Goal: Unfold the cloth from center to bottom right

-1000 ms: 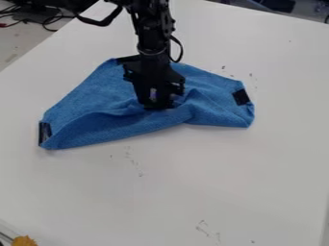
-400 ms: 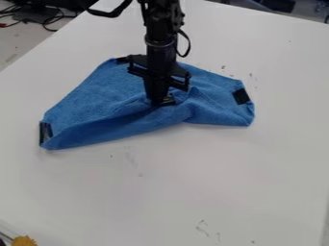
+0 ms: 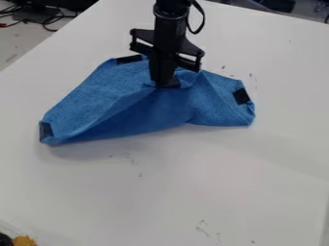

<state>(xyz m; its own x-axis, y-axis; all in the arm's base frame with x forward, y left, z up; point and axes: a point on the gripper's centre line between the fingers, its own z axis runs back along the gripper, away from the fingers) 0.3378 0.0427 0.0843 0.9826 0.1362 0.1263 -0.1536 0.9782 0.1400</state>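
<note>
In the cam view, we see a blue cloth (image 3: 96, 103) w/ a soft, fuzzy look, like a small towel. It has dark, stiff-looking squares near its edges: a left patch (image 3: 45, 129), a right patch (image 3: 241, 96) and a top patch (image 3: 129, 59). The left patch looks a bit shiny. The table (image 3: 193, 182) is white, flat & smooth, w/ a few thin gray marks (image 3: 202, 226) near the bottom.

The cloth lies on the upper half of the table, wide L to R, part folded. Its mid part is pulled up in a peak, w/ a long slope & a dark, shady dip on the near side. Folds run from the peak to both ends, & the near edge bends in right of the mid.

The black gripper (image 3: 166, 85) hangs down over the mid of the cloth. We see its tips pressed together, pinching the cloth at the peak. The arm (image 3: 171, 12) comes in from the top w/ a loop of black cable (image 3: 203, 21) beside it. The gripper hides some of the cloth's far edge & mid from us.

Top L, we see black & red wires (image 3: 48, 21) past the table. Bottom L corner: a bumpy yellow thing (image 3: 24, 241) next to a dark thing (image 3: 5, 239), both cut off.
</note>
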